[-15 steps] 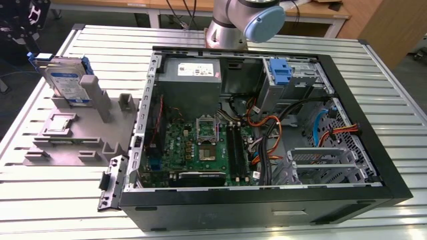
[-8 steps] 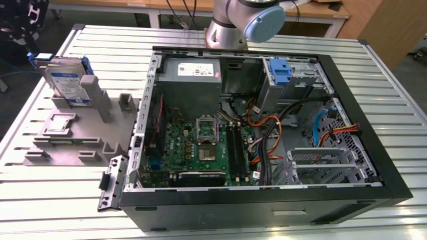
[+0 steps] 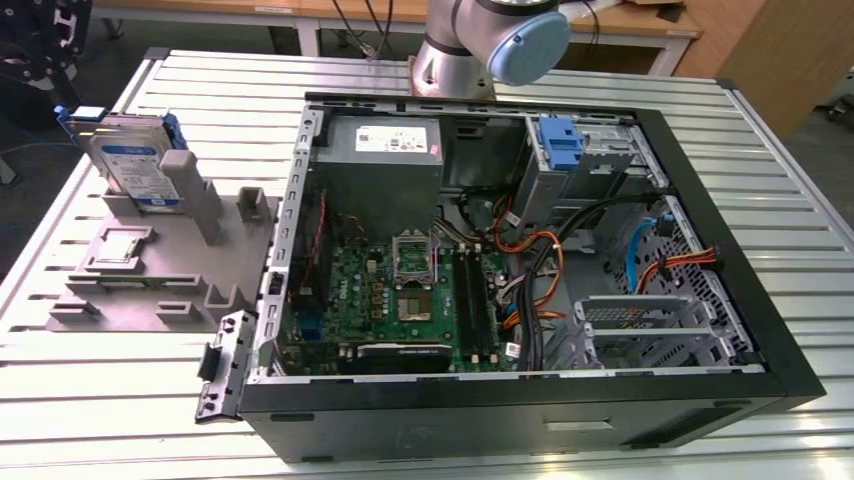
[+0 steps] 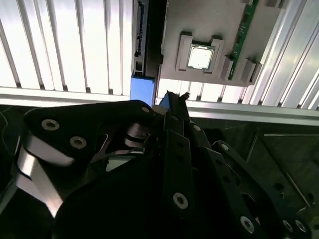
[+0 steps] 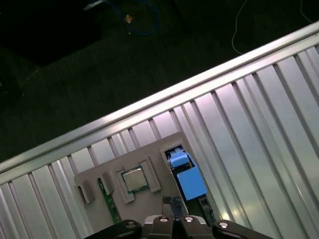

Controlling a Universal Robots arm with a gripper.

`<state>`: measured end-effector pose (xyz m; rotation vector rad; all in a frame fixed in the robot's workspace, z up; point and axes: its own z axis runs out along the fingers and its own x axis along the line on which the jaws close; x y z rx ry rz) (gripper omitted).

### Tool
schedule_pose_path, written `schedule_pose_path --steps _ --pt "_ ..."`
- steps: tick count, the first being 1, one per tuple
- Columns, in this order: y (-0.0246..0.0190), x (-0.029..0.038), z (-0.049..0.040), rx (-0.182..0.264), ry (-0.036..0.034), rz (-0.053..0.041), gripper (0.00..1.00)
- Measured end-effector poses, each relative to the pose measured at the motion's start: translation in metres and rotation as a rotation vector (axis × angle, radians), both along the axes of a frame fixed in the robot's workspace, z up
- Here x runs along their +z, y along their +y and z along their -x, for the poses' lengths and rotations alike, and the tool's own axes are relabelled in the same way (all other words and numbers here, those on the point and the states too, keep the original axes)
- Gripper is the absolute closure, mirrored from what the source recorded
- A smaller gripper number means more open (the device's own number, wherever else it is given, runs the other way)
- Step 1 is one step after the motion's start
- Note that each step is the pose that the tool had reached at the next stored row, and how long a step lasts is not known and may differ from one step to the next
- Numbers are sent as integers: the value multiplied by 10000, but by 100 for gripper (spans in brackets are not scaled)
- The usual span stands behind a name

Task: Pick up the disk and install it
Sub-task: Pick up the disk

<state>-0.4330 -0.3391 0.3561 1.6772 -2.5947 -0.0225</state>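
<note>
Disk point(image 3: 134, 160) stood on edge in a grey fixture point(image 3: 160, 265) on the slatted worktop point(image 3: 120, 400), beside the open computer case point(image 3: 747, 300). The pincer point(image 5: 172, 201) is seen poised above the fixture, its tips apparently closed together with nothing held. In the first wrist view, the disk's blue-framed upper edge is shown just beyond the tips, its long axis running roughly on from them. The worktop's edge lies near; the space overhead is judged open.

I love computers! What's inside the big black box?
A green circuit board, a grey metal box, orange cables, a blue clip and a silver cage. What lies under the board and cables is covered.
</note>
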Motion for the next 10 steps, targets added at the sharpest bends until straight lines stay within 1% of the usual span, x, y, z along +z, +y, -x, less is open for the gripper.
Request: schedule_pose_path --steps 4,6,10 --pt "0 0 0 492 0 -1 90" --pt "0 0 0 561 0 0 90" --pt "0 0 0 564 0 0 90"
